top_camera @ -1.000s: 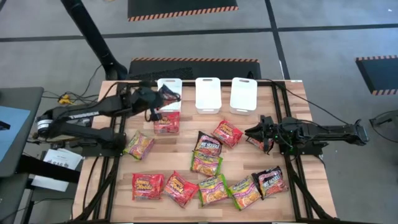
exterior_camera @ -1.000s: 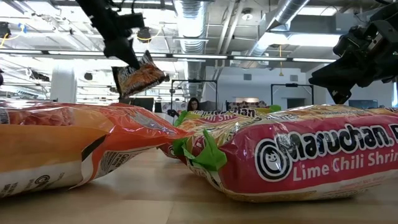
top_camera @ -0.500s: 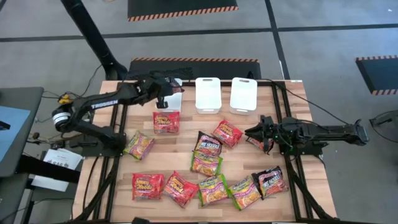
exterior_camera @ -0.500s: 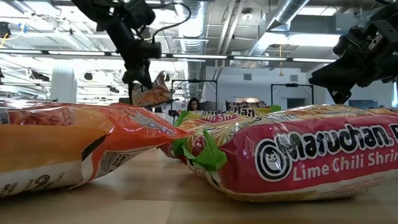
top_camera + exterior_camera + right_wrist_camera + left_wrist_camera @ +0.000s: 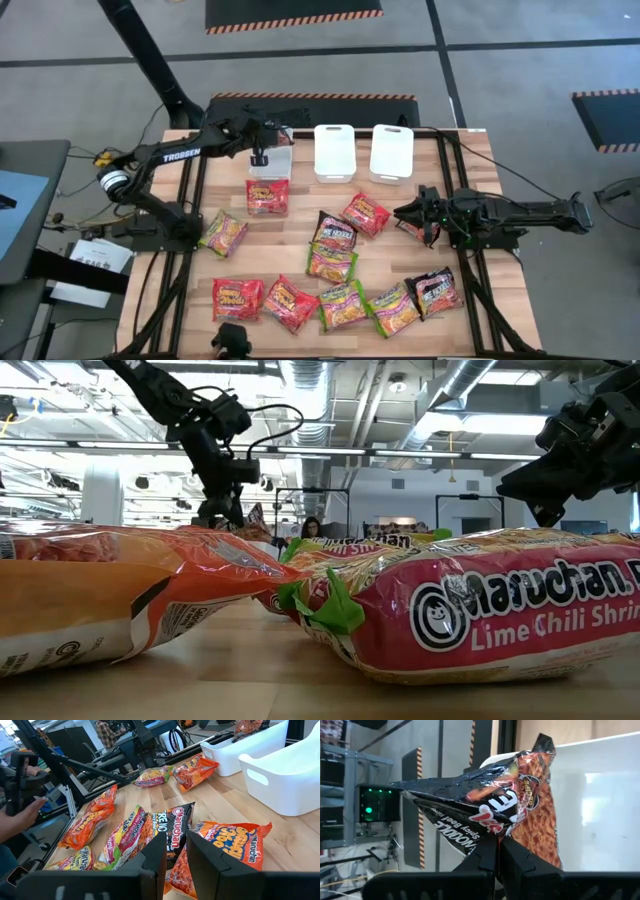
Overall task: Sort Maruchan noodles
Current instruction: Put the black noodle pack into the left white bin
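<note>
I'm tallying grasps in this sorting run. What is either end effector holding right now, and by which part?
The left end effector pinches a black noodle packet by one edge over the leftmost white bin. Whether the right end effector holds anything cannot be told.

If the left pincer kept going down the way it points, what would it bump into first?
Probably the white bin right below it. The left pincer, shut on a black noodle packet, hangs over that bin, so the packet would likely touch first.

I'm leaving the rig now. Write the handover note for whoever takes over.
Left gripper: shut on a dark black crinkly plastic noodle packet, over the leftmost white rectangular plastic bin.
Right gripper: fingers slightly apart, holding nothing, above the red-orange packet at the table's right side.
Done: nothing seen released into a bin.
Left: drop this packet, then sort the loose packets on the wooden table.
</note>
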